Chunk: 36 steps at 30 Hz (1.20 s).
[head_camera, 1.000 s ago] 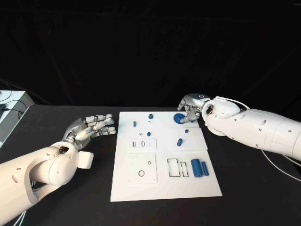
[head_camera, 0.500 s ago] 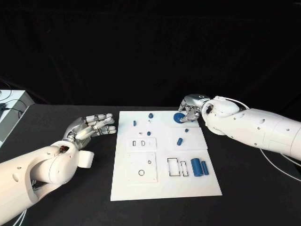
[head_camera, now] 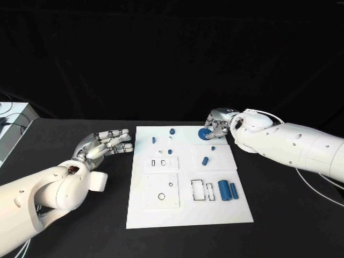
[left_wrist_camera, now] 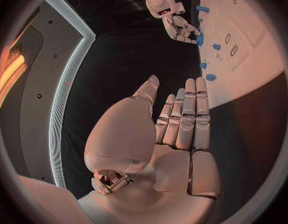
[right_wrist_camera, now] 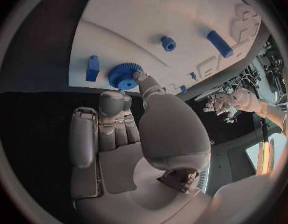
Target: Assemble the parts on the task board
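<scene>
Task board (head_camera: 189,215), white, lies mid-frame on the black tabletop (head_camera: 296,215) in the head view. Starting at the fingers: on the right hand (head_camera: 217,124) we see a fingertip (right_wrist_camera: 140,76) touching the rim of the blue gear (right_wrist_camera: 124,75) at the board's upper right corner; the remaining fingers are partly curled beside it. We cannot tell whether the gear is pinched or only touched. Left hand (head_camera: 104,145) sits just off the board's left edge, fingers straight and close together, holding nothing. Other blue parts: small pegs near the board's top, an oblong piece (head_camera: 205,160) at centre, two cylinders (head_camera: 228,191) at lower right. We judge the step in hand to be the grasp of the gear. Next move likely calls for a firm pinch, then a lift toward its seat.
</scene>
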Available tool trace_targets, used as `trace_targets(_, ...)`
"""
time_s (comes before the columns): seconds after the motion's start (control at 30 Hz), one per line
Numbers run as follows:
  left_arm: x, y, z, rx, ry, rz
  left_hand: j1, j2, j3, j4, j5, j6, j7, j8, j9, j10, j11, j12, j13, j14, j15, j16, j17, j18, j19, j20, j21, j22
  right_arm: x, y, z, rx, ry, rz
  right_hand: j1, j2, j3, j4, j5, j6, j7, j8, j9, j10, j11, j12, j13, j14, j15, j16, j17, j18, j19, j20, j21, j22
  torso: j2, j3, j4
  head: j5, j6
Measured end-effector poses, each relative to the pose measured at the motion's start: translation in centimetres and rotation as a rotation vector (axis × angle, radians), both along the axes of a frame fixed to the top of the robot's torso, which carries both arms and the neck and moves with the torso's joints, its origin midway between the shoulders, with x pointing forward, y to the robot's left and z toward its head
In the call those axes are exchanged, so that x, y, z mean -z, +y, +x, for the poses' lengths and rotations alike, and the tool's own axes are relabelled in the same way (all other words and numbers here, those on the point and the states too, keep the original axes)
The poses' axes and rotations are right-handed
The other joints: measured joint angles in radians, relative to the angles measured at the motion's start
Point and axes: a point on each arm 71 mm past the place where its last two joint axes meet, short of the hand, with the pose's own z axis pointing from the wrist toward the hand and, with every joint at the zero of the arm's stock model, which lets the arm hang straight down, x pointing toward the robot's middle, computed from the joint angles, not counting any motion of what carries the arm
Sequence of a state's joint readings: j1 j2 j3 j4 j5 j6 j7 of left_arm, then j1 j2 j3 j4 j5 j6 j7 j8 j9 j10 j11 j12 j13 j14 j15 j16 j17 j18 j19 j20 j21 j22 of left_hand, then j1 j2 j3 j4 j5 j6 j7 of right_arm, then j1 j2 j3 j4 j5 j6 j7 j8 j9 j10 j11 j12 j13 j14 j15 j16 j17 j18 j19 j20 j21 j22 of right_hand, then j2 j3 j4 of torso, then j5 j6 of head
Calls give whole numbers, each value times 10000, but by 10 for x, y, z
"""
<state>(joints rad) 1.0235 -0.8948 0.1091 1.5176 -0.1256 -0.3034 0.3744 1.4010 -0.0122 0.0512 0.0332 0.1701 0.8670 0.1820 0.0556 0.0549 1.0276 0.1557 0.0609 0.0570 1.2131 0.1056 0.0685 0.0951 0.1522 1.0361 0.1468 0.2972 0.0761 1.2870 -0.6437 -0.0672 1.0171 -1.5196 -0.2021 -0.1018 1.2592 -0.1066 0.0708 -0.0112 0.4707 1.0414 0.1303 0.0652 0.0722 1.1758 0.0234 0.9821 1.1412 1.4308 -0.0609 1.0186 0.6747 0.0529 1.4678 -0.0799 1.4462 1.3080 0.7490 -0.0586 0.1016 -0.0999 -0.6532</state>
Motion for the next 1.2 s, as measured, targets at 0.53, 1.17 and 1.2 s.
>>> trace_targets(0.53,0,0,-1,12,-3,-4,0,0,0,0,0,0,0,0,0,0,0,0,0,-36,36,0,0,1,0,0,0,0,1,1,3,86,159,112,-160,54,28,29,59,-1,-1,-8,-5,3,5,-66,-21,0,0,-2,0,0,0,0,0,-2,3,1,0,26,-22)
trace_targets(1.17,-1,0,-1,16,-7,-1,0,0,0,0,0,0,0,0,-1,0,0,0,0,-35,36,0,0,0,1,0,0,0,0,7,3,-52,207,122,-22,398,845,-785,-181,232,-228,-43,-53,-74,-73,-156,-35,-38,-38,-10,14,-103,0,0,0,-5,5,19,-12,36,-81)
trace_targets(1.2,-1,0,-1,14,-7,0,0,0,0,0,0,0,0,0,0,0,0,0,0,-35,35,0,0,0,1,0,0,0,0,8,3,-72,207,129,-22,399,932,-840,-182,232,-229,-28,-53,-79,-87,-156,-40,-57,-57,-10,14,-103,-20,-21,0,-5,4,18,-12,36,-82)
